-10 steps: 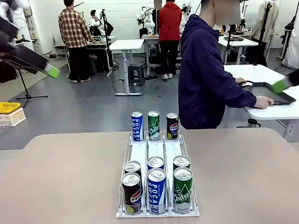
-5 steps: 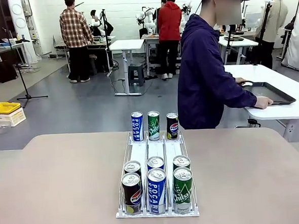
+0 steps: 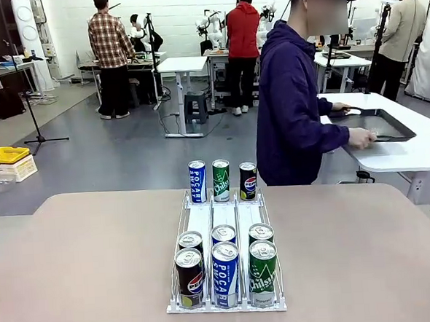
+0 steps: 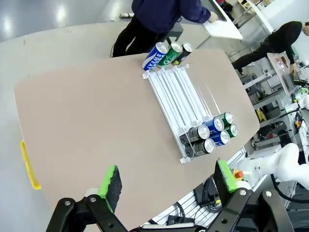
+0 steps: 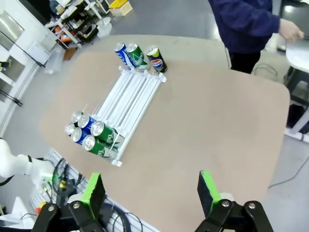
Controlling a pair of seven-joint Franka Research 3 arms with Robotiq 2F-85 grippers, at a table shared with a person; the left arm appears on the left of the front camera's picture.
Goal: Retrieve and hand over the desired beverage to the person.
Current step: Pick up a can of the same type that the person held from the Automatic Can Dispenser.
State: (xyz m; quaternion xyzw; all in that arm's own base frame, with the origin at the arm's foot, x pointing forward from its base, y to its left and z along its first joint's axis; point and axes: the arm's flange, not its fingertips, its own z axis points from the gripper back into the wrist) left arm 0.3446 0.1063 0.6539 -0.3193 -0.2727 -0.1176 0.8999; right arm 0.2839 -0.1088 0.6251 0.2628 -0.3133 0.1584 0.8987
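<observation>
Pulled back high, the green-padded left gripper [image 4: 167,179] and right gripper [image 5: 151,187] gape empty, white wire can rack [image 4: 176,94] at twelve o'clock; nothing retrieved yet.

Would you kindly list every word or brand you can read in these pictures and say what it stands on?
"POCAR", running up the near blue can and the far blue can.
"Chils", on the near green can; on the far green can the print is too small to read.
Near black can: a round logo, no readable word.
</observation>
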